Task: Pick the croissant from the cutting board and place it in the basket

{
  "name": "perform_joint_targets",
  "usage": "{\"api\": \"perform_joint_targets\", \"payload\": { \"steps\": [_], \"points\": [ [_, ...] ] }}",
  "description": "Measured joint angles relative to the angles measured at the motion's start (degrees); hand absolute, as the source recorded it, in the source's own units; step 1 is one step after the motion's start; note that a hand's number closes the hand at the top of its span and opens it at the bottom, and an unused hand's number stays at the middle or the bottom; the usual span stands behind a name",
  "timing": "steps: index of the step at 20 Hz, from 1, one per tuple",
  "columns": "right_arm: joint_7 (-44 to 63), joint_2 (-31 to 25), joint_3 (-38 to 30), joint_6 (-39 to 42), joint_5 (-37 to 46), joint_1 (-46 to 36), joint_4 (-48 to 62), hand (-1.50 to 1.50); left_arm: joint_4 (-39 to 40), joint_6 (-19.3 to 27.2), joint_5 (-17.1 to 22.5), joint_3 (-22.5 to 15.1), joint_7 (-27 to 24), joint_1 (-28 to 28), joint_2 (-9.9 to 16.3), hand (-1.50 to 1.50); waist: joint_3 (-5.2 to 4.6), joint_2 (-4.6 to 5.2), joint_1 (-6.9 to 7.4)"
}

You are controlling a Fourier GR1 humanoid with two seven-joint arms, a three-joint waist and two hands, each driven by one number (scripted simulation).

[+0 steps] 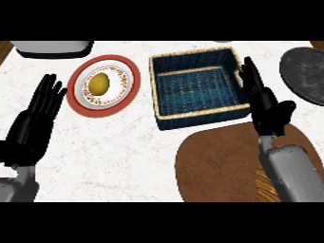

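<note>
Basket (166, 112) is the landmark: dark blue woven, tan rim, sits mid-counter, nothing visible inside it. Right hand (271, 111) just to the right of the basket, edge-on, fingers straight and together, tips alongside the basket's right wall near its far corner; can't tell if touching. Nothing in that hand. Right forearm (294, 173) runs from the lower edge up over the brown cutting board (217, 163), which lies just near-right of the basket. Croissant: can't see it anywhere, not on the board's visible part, not in the basket. Left hand (34, 121) well left of the basket, palm flat, fingers straight and slightly spread, resting, holding nothing. Red-rimmed plate (77, 97) just left of the basket carries a yellowish round item (98, 83). Dark round pan (313, 76) right of the basket, beyond the right hand.
</note>
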Motion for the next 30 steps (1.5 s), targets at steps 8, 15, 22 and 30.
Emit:
{"api": "perform_joint_targets", "payload": {
  "steps": [8, 15, 22, 30],
  "points": [
    [2.4, -2.8, -1.3, -13.4, 9.0, 15.2, -17.3, 1.5, -0.5, 5.2, -3.1, 0.9, -0.6, 4.9, -1.5, 0.0, -0.84, -0.27, -4.11],
    [13.1, 5.3, 7.3, -31.5, 32.1, 22.6, -20.9, -1.5, -1.1, 6.4, -4.5, -1.4, -0.8, 5.8, -3.9, 0.0, -1.08, 0.57, -2.39],
    [28.4, 4.9, 0.3, -34.2, 50.1, 30.7, -19.8, -1.5, -1.7, 8.1, -5.8, -1.7, -0.4, 6.5, -4.4, 0.0, -1.69, 0.77, -4.03],
    [46.0, 2.4, -1.1, -17.4, 60.4, 39.1, -26.8, -1.5, -2.4, 8.8, -6.9, -2.4, -0.7, 7.0, -4.8, 0.0, -2.06, 1.0, -3.52]
  ]
}}
